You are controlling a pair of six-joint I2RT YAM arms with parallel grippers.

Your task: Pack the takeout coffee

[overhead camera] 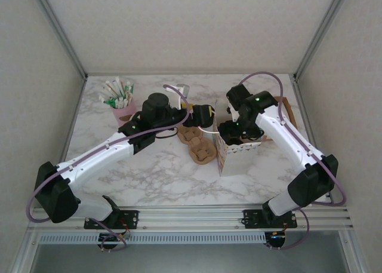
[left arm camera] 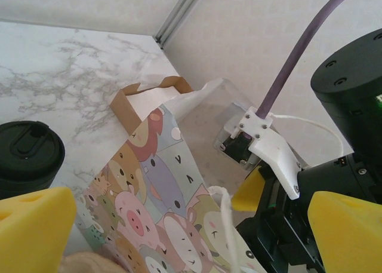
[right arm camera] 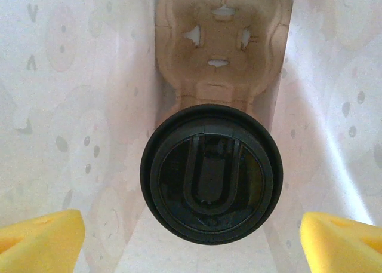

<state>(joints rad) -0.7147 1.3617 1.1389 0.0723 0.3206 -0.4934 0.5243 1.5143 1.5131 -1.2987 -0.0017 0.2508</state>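
**Top external view.** The right arm (overhead camera: 286,132) reached down over the open mouth of the cartoon-printed paper bag (overhead camera: 230,150), which stood upright on the marble counter (overhead camera: 149,165). This posture was judged to suit lowering a cup straight in. The left arm (overhead camera: 107,150) extended to the bag's left side, probably to steady it, but contact could not be confirmed. A spare pulp cup carrier (overhead camera: 199,144) lay just beside the bag. A black cylinder (overhead camera: 156,101), a pink cup of stirrers (overhead camera: 119,103) and a cardboard box (overhead camera: 290,109) stood further back, apart from the work. The right wrist hid the bag's interior.

**Left wrist view.** The left fingers (left arm camera: 33,225) were spread wide and held nothing. The bag's printed side lay ahead between them. This view added the bag's white cord handle (left arm camera: 224,207) and the sip lid on the black cylinder, which sat on the counter outside the bag.

**Right wrist view.** Looking straight down the bag, the takeout coffee (right arm camera: 210,172) sat seated in a pocket of a pulp carrier tray (right arm camera: 221,52) at the bottom. Its black lid faced up and hid the cup body. The right fingers (right arm camera: 42,237) stood wide to either side, clear of the lid and empty. The cup was judged to be placed.
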